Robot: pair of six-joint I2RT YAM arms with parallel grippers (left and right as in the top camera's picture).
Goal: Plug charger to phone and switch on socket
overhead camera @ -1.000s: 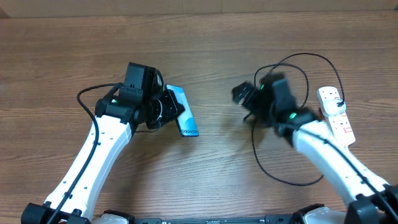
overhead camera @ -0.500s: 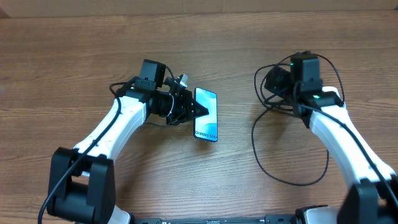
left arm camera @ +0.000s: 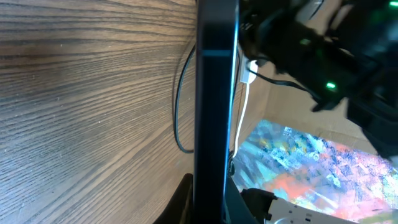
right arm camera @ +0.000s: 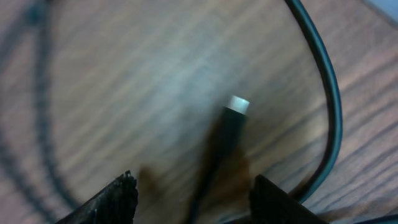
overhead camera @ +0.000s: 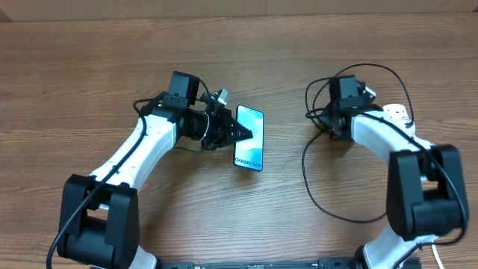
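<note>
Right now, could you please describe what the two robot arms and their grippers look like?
Both the left arm and right arm have glossy white link shells, black joints and boxy black wrist housings, with thin black cables looping alongside. The right gripper has blunt, matte black fingers.

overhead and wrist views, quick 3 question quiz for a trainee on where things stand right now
1. True or false: the charger's connector tip is plugged into the phone.
2. Pick one: the left pincer is A) open above the table, B) shut on the phone, C) shut on the charger.
3. Fill in: the socket lies on the robot's ___ side.
Key: 1 false; 2 B; 3 right.
</note>
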